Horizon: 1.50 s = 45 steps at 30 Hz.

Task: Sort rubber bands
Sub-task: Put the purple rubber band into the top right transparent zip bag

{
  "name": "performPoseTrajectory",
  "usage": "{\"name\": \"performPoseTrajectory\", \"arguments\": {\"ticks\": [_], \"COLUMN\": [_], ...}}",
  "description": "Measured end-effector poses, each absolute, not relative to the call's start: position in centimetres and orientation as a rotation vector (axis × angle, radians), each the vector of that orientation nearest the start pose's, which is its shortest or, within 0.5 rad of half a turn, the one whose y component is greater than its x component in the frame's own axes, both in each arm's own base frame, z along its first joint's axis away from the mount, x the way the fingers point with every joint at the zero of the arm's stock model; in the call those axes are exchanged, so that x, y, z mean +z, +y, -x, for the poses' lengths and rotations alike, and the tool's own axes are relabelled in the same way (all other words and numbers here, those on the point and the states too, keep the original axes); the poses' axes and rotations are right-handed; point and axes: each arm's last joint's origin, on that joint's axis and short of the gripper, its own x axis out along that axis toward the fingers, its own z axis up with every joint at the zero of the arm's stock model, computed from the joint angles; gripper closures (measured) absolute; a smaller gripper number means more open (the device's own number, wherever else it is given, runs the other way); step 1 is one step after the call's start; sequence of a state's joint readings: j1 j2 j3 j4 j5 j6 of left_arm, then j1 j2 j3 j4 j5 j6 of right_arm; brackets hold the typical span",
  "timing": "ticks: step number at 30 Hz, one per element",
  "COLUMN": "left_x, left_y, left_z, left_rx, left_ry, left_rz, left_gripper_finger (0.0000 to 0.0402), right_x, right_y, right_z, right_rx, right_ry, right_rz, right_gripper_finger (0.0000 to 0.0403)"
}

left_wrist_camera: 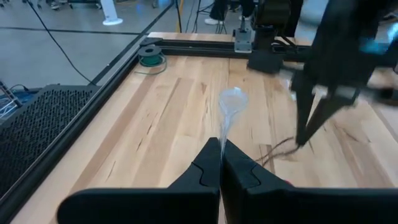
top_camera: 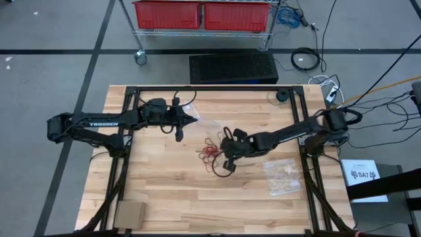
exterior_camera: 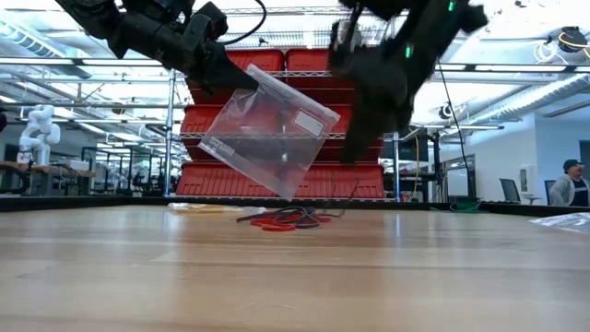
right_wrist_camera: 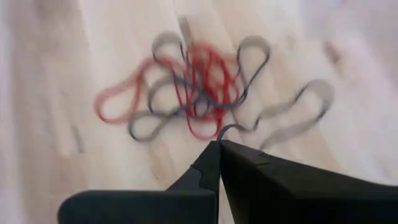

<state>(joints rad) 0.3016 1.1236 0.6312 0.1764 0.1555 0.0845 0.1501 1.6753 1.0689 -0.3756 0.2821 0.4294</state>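
The rubber bands [right_wrist_camera: 193,93] lie in a loose red-and-dark tangle on the desk [top_camera: 164,191], near its middle. The right gripper [right_wrist_camera: 217,142] sits directly over the near edge of the tangle, jaws fully closed; one dark strand appears pinched at the tips, though the blur makes that uncertain. The left gripper [left_wrist_camera: 221,163] is raised well to the side, jaws closed on the edge of a clear plastic bag [exterior_camera: 269,129] hanging in the air. Judgement: the right arm is the nearer, and the bag lies leftward of the pile.
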Motion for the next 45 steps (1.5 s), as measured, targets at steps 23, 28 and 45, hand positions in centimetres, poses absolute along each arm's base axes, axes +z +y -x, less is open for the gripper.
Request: {"name": "performPoseTrajectory", "arguments": {"ticks": [23,28,45], "left_x": [23.9,24.0,24.2], "left_y": [6.6,6.5,6.1], "left_z": [-24.2,-24.2,-24.4], "left_rx": [0.101,0.081,0.056], "left_ry": [0.326,0.322,0.298], "left_rz": [0.018,0.021,0.015], "left_gripper_finger": [0.0401,0.0401,0.0401], "right_x": [36.5,38.1,38.8], "right_y": [1.3,0.9,-0.1], "right_z": [-31.9,-31.9,-32.0], "right_rx": [-0.275,-0.270,-0.282], "right_ry": [0.525,0.489,0.462], "right_rz": [-0.007,0.043,0.084], "right_gripper_finger": [0.0403,0.0403,0.0403]}}
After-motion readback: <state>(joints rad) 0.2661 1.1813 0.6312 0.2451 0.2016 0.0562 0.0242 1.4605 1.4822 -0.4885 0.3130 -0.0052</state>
